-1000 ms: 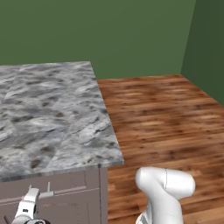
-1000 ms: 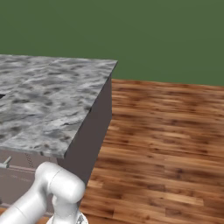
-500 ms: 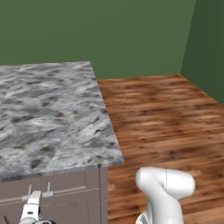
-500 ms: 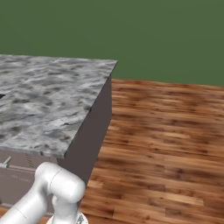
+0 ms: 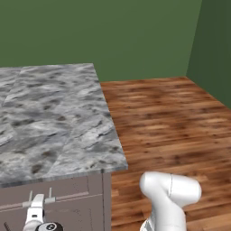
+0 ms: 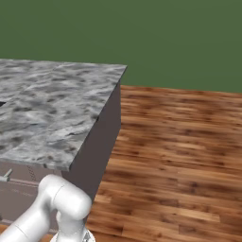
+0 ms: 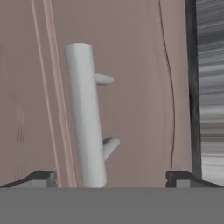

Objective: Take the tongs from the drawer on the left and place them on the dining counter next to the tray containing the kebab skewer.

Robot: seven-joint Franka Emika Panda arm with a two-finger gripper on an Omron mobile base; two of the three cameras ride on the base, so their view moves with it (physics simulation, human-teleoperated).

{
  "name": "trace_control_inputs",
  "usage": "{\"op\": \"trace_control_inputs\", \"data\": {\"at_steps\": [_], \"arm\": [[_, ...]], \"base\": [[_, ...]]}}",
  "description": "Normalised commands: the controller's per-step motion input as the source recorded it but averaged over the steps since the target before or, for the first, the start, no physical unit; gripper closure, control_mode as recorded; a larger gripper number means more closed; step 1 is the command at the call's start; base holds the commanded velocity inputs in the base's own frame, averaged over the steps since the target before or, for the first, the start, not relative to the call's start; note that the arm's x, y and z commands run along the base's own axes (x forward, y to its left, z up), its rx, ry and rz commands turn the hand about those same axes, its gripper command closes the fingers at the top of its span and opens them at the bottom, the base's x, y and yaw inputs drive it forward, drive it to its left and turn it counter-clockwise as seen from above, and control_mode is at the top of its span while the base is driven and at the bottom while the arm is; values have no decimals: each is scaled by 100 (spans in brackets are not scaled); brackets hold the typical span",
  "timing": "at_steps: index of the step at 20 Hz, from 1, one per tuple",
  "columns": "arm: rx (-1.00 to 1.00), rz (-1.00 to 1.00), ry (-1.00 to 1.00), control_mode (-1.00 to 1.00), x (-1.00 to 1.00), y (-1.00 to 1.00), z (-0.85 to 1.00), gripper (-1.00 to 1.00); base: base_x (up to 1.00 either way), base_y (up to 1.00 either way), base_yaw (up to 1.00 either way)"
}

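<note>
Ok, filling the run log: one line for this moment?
phase: reaching drawer handle | pincer: open, handle between tips | drawer: closed

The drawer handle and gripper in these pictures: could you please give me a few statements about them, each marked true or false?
1. The gripper has its jaws open. True.
2. The gripper is clamped on the tongs. False: nothing is between its fingertips, and the hand view faces the drawer front.
3. The silver bar handle stands between the two fingertips in the hand view. True.
4. The drawer is pulled fully out. False: its front looks flush with the cabinet.
5. The dining counter has a plain black top. False: it is grey-and-white veined marble.
</note>
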Motion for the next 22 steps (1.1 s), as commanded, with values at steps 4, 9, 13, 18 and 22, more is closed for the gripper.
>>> {"op": "trace_control_inputs", "data": {"at_steps": [4, 9, 13, 18, 22], "arm": [[-7, 6, -11, -100, 28, 15, -38, -100], [-11, 3, -11, -100, 22, 38, -42, -100], [-8, 0, -9, -100, 17, 50, -35, -100], [-3, 0, -5, -100, 15, 55, -14, -100], [-1, 0, -1, -100, 33, 35, -4, -100]], "base": [[0, 0, 0], [0, 0, 0], [0, 0, 0], [0, 0, 0], [0, 0, 0]]}}
